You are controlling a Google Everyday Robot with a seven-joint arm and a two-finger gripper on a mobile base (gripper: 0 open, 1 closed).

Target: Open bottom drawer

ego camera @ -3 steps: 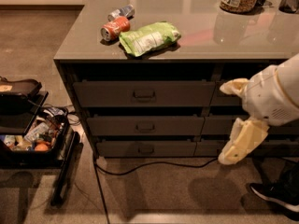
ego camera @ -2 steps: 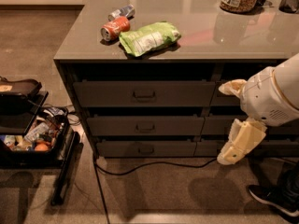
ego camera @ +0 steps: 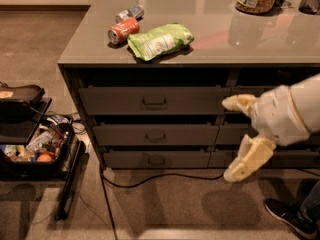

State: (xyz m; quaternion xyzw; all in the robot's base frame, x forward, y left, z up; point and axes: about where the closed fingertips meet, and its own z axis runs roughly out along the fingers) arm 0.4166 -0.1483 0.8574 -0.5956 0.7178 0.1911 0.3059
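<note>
From where I stand, the gripper [ego camera: 235, 139] hangs in front of the right-hand column of drawers, its two cream fingers [ego camera: 248, 158] spread wide apart with nothing between them. One finger points toward 9 o'clock at the level of the top drawer, and the other slants down toward 7 o'clock. The bottom drawer [ego camera: 156, 159] is the slimmest front in the left column, lowest of three, and sits flush with the fronts above it. Its small dark handle [ego camera: 156, 161] lies off toward 9 o'clock from the lower fingertip, well apart from it. A black cable [ego camera: 160, 176] trails across the carpet just below the drawer. Up on the grey countertop [ego camera: 210, 44] lie a green snack bag [ego camera: 160, 40], a red can [ego camera: 123, 30] touching its 10 o'clock corner, and a silver can [ego camera: 130, 13] just behind that.
</note>
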